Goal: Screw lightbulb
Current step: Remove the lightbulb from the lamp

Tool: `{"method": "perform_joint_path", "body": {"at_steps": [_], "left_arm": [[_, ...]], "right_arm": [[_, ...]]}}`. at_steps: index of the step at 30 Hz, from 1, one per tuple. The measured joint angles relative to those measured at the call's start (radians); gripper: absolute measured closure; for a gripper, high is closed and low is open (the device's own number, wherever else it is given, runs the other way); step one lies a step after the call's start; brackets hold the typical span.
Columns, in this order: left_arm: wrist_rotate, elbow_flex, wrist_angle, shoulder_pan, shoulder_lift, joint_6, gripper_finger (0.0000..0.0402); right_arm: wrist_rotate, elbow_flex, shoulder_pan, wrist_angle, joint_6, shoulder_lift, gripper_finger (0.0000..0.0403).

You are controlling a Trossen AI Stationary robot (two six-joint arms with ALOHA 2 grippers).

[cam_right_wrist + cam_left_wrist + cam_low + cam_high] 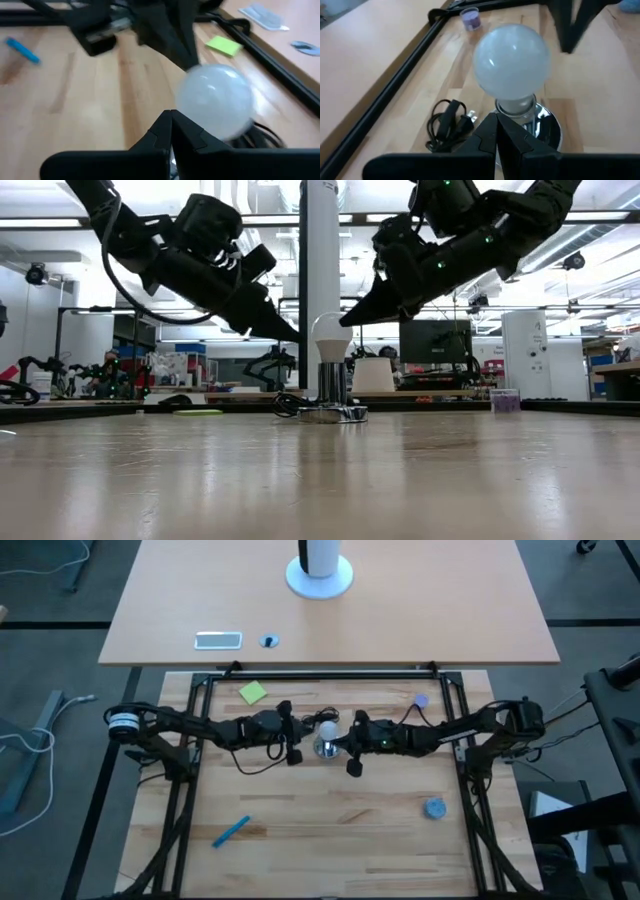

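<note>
Low view: the lightbulb (332,336) stands upright mid-counter (400,480), globe up, base down in the shiny socket (331,394). Left gripper (292,336) and right gripper (345,321) flank it closely, each with fingers pressed together, pinching nothing.

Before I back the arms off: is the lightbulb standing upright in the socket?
Upright: in the low view the lightbulb stands straight, base down in the metal socket. How far it is threaded, cannot tell.
</note>
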Motion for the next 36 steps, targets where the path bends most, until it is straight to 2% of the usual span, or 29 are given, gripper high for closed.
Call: {"method": "perform_joint_path", "body": {"at_steps": [4,20,27,30,36], "left_arm": [[-0.008,0.009,0.012,0.005,0.006,0.003,0.0401],[-0.001,0.071,0.02,0.043,0.025,0.08,0.0401],[0.001,0.089,0.021,0.055,0.03,0.081,0.0401],[0.029,0.083,0.011,0.062,0.031,0.07,0.0401],[0.072,0.094,0.019,0.063,0.074,0.051,0.0401]], "right_arm": [[0.052,0.0,-0.002,-0.026,-0.012,-0.013,0.0403],[0.06,-0.001,-0.007,-0.023,-0.044,-0.027,0.0403],[0.084,-0.001,-0.008,-0.06,-0.054,-0.093,0.0403],[0.114,-0.002,-0.012,-0.125,-0.055,-0.132,0.0403],[0.088,-0.004,-0.019,-0.118,-0.035,-0.119,0.0403]]}}
